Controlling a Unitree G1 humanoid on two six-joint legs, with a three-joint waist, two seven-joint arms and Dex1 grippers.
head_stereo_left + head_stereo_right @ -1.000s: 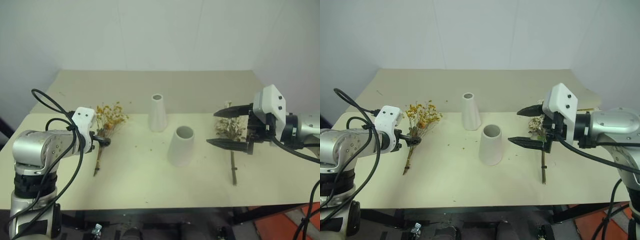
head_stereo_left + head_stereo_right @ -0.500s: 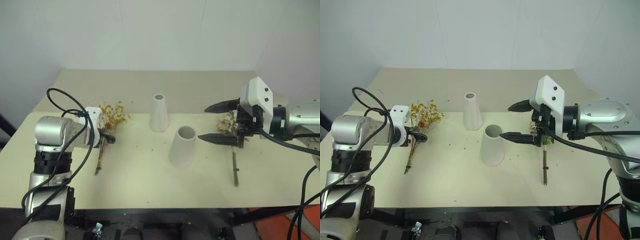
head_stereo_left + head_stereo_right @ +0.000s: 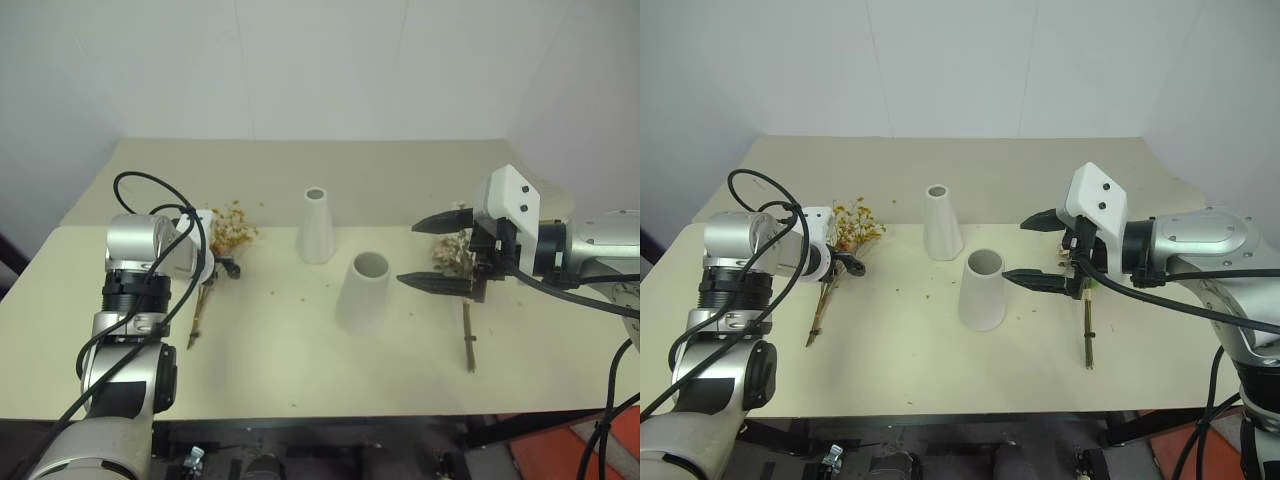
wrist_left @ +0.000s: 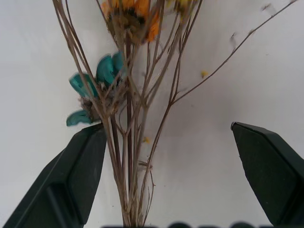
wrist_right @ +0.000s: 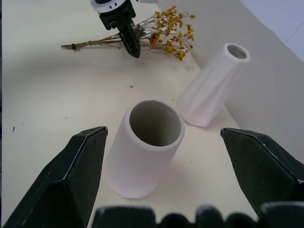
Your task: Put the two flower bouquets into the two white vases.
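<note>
Two spread left gripper [image 4: 166,175] fingers astride yellow spray [image 4: 130,118] stems.

The left pincer [image 4: 166,175] is now moved forward and lowered over the thin stems of the yellow-orange spray [image 3: 847,226], with one finger on each side of them. The left arm is seen stretched out farther over the table. The right pincer [image 3: 1035,248] is now nearer the wide vase [image 3: 982,290].
</note>
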